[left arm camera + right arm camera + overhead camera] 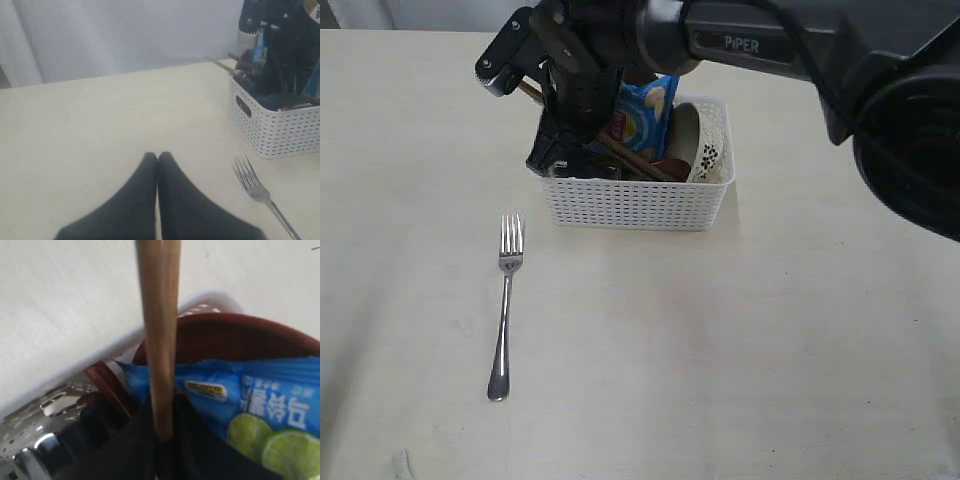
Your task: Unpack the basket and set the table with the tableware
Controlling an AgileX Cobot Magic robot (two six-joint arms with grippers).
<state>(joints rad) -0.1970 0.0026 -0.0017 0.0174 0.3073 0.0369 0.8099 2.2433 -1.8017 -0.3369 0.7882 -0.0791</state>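
Observation:
The white basket (630, 205) stands at the table's (740, 360) far middle. My right gripper (555, 155) reaches into its left end. In the right wrist view this gripper (162, 437) is shut on two wooden chopsticks (159, 340) that stick out past the basket rim (100, 355). Around it lie a brown plate (235, 340), a reddish-brown spoon (107, 385) and a steel cup (45, 420). An off-white bowl (710, 145) leans at the basket's right end. A steel fork (505, 300) lies on the table in front of the basket. My left gripper (157, 156) hangs shut and empty beside the fork (257, 187).
A blue chips bag (645, 110) stands in the basket behind the right gripper and fills much of the right wrist view (260, 400). The right arm (790, 45) spans the far right above the table. A pale curtain (125, 35) backs the table's far edge.

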